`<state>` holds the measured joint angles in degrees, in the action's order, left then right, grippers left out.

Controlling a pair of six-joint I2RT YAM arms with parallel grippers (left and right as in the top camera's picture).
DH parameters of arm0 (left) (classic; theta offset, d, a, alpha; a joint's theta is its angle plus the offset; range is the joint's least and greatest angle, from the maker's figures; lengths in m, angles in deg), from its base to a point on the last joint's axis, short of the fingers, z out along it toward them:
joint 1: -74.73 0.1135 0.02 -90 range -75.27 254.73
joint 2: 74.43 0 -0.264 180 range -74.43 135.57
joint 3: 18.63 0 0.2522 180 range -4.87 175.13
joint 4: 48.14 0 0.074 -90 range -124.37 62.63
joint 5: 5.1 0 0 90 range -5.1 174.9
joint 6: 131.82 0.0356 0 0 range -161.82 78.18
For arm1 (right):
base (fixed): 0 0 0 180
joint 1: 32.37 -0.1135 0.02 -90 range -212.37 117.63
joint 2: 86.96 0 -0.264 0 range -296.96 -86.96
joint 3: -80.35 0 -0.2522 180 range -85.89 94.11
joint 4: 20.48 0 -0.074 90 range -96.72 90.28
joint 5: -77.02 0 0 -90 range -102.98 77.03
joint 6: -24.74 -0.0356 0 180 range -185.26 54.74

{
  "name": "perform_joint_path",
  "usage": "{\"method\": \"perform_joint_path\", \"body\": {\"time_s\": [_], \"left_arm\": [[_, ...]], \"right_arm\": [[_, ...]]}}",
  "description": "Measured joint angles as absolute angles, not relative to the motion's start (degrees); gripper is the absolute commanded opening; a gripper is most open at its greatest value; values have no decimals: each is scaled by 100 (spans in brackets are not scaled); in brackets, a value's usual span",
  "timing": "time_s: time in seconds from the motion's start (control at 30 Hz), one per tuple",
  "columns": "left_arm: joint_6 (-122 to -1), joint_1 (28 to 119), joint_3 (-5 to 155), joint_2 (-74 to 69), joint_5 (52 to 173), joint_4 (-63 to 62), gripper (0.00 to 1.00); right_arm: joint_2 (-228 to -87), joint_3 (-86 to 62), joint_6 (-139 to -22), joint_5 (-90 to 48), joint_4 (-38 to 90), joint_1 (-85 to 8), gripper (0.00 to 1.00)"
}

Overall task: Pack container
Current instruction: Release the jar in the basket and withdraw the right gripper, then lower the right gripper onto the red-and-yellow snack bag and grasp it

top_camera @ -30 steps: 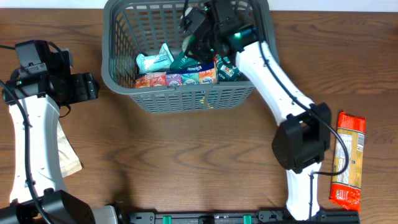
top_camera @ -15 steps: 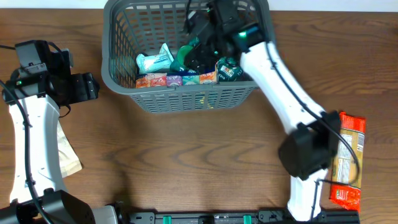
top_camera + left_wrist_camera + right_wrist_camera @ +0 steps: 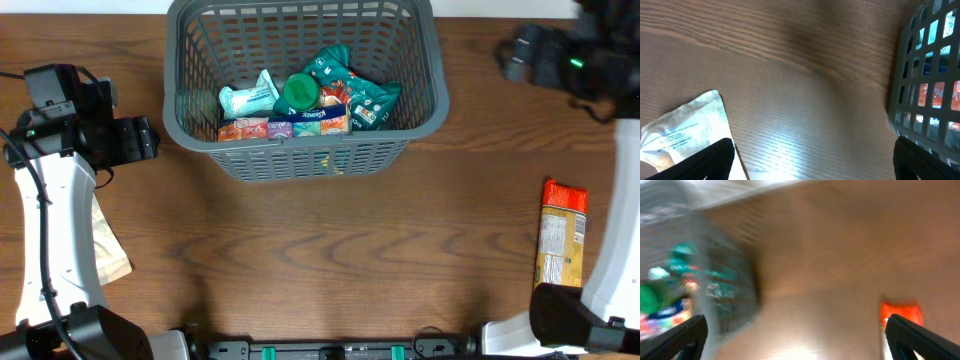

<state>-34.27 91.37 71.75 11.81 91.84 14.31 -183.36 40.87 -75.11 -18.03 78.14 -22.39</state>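
Right gripper (image 3: 516, 56) has come out of the container (image 3: 300, 158) and is now hanging over the far right of the table (image 3: 300, 250), fingers spread wide and holding nothing. The container is sitting at the far middle, holding a teal packet (image 3: 354, 86) and a green lid (image 3: 300, 92). Left gripper (image 3: 140, 140) is hanging just left of it, wide too. An orange packet (image 3: 560, 250) is lying near right.
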Motion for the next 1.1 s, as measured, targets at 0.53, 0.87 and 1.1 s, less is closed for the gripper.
{"method": "perform_joint_path", "body": {"time_s": [0.53, 0.87, 1.1], "left_arm": [[-3427, 9137, 7175, 1181, 9202, 1422, 87], [-3427, 9137, 7175, 1181, 9204, 1425, 87], [-3427, 9137, 7175, 1181, 9204, 1418, 87]], "right_arm": [[-17084, 1644, -7832, -1329, 9027, -600, 99], [-16161, -855, -7719, 2, 7159, 194, 99], [-16636, -2144, -7076, -131, 5655, 570, 99]]}}
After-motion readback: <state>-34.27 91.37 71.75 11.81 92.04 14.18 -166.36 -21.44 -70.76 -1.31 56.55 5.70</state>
